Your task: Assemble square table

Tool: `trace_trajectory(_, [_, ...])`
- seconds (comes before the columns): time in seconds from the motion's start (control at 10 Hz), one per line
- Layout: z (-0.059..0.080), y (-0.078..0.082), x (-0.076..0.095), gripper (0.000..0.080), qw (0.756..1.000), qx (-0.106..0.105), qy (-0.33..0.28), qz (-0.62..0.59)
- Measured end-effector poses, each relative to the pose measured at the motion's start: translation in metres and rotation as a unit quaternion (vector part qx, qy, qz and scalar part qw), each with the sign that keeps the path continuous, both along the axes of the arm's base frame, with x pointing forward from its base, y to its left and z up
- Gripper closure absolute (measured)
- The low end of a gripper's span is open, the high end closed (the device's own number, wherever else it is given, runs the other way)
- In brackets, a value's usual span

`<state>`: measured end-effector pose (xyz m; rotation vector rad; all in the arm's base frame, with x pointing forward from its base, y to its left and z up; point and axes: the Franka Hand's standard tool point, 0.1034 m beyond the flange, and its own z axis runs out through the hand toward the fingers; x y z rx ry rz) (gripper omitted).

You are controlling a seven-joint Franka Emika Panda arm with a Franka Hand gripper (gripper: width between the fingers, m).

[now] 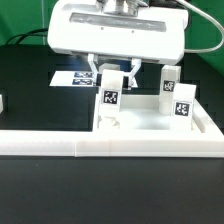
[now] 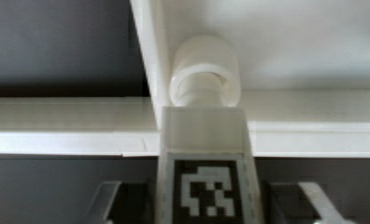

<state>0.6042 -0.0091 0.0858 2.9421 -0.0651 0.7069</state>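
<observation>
Tabletop slab (image 1: 150, 125): lies flat directly below my gripper (image 1: 112, 72), against the long white wall (image 1: 110, 147).

Legs standing on the slab: three besides the held one (image 1: 181, 105). Judged nearly done; only the held leg remains.

Leg in hand (image 1: 109, 98): upright, pinched between my fingers, its tip over a slab socket (image 2: 205, 85); whether seated, cannot tell.

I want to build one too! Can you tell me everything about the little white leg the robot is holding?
The leg is a short white block, plastic by its look, with a black-and-white tag on its side. It stands upright on the square tabletop, near the corner at the exterior view's left. The gripper comes down from above, its jaws closed on the leg's upper part. In the wrist view the leg narrows to a rounded peg end meeting the tabletop. Whether it is fully screwed in cannot be told.
</observation>
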Motion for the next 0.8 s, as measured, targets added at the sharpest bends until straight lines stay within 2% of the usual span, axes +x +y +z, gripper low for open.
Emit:
trace_trajectory(0.3, [-0.0082,0.0067,-0.0006,0.0509,1.000,-0.003,-0.012,0.005])
trace_trajectory(0.8, [-0.0083,0.0073,-0.0001,0.0495,1.000,-0.004,-0.014,0.006])
